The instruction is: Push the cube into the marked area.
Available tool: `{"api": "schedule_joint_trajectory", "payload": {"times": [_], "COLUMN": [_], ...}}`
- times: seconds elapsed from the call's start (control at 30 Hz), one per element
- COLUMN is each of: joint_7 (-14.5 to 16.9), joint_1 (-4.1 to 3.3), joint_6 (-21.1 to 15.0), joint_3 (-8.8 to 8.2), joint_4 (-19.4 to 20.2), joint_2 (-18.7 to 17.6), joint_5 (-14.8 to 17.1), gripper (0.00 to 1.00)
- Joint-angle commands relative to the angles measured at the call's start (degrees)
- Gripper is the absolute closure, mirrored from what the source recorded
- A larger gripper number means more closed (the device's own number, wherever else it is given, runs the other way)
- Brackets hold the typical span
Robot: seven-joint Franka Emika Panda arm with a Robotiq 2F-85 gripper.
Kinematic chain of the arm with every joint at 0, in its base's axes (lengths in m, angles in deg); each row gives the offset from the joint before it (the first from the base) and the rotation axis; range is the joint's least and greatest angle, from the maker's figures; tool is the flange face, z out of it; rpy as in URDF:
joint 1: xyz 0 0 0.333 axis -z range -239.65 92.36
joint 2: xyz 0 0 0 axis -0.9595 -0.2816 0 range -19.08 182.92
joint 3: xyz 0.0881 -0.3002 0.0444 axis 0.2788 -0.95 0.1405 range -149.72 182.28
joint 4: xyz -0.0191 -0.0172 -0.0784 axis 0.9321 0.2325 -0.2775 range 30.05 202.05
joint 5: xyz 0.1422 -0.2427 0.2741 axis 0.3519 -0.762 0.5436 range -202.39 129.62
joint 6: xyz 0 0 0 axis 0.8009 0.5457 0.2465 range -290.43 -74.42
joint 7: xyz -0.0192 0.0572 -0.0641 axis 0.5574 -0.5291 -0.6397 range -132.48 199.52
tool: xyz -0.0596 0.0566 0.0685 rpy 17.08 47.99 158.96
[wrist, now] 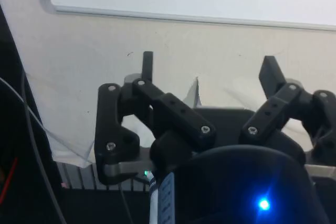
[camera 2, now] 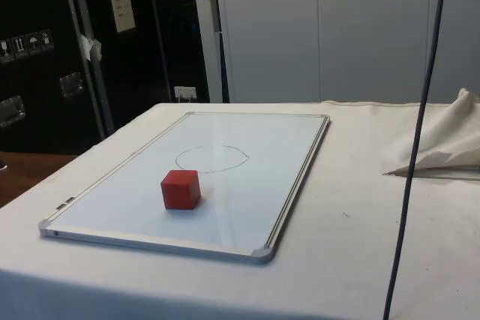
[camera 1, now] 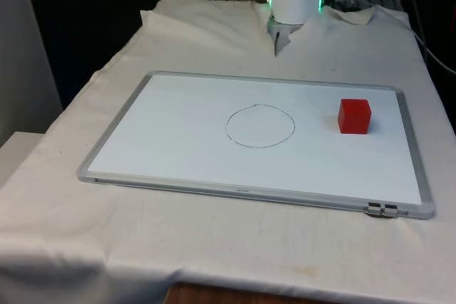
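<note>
One red cube (camera 1: 354, 115) on whiteboard (camera 1: 178, 115), apart from drawn circle (camera 1: 260, 126), toward front view's right. I see pincer (wrist: 209, 66) released, fingers (wrist: 147, 65) spread wide, above cloth-covered tabletop (wrist: 105, 51) near whiteboard edge, touching nothing.

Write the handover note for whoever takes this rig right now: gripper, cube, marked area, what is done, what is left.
Gripper: jaws open, holding nothing, above the white cloth short of the board's edge.
Small red cube: on the white metal-framed whiteboard, outside the thin hand-drawn circle, towards the front view's right. In the side view the cube sits nearer the camera than the circle.
Done: nothing; the cube is untouched.
Left: bring the gripper to the cube's far side from the circle and push it in.
</note>
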Motion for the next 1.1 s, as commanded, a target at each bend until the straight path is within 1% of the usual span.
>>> {"api": "schedule_joint_trajectory", "payload": {"times": [0.0, 0.1, 0.2, 0.33, 0.37, 0.4, 0.43, 0.6, 0.63, 0.67, 0.7, 0.93, 1.0, 1.03, 1.07], "joint_7": [-0.11, 0.00, -0.11, -0.17, -0.17, 0.00, -0.17, -0.11, 0.06, 0.00, 0.17, 0.52, 0.40, 0.34, 0.40], "joint_1": [0.00, 0.00, 0.00, 0.00, 0.00, 0.00, 0.00, 0.00, -0.06, 0.00, -0.06, -0.17, -0.17, -0.06, -0.17], "joint_6": [-0.06, 0.00, 0.00, 0.00, 0.00, 0.00, 0.00, -0.29, -0.74, -0.06, -0.97, -2.86, -3.90, -3.09, -4.18], "joint_3": [0.00, 0.00, 0.00, 0.00, 0.00, 0.00, 0.00, 0.00, 0.11, 0.06, 0.17, 0.80, 1.32, 1.26, 1.43], "joint_4": [0.00, 0.00, -0.06, -0.06, -0.06, 0.00, -0.06, 0.23, 0.74, 0.06, 0.97, 3.27, 4.47, 4.01, 4.81], "joint_2": [0.00, 0.00, 0.00, 0.00, 0.00, 0.00, 0.00, 0.23, 0.63, 0.06, 0.80, 2.06, 2.64, 2.23, 2.75], "joint_5": [-0.06, 0.00, -0.11, -0.11, -0.11, 0.00, -0.11, 0.17, 0.86, 0.34, 1.20, 3.67, 4.58, 4.13, 4.87], "gripper": [0.01, 0.14, 0.30, 0.50, 0.62, 0.67, 0.67, 0.91, 1.00, 1.00, 1.00, 1.00, 1.00, 1.00, 1.00]}}
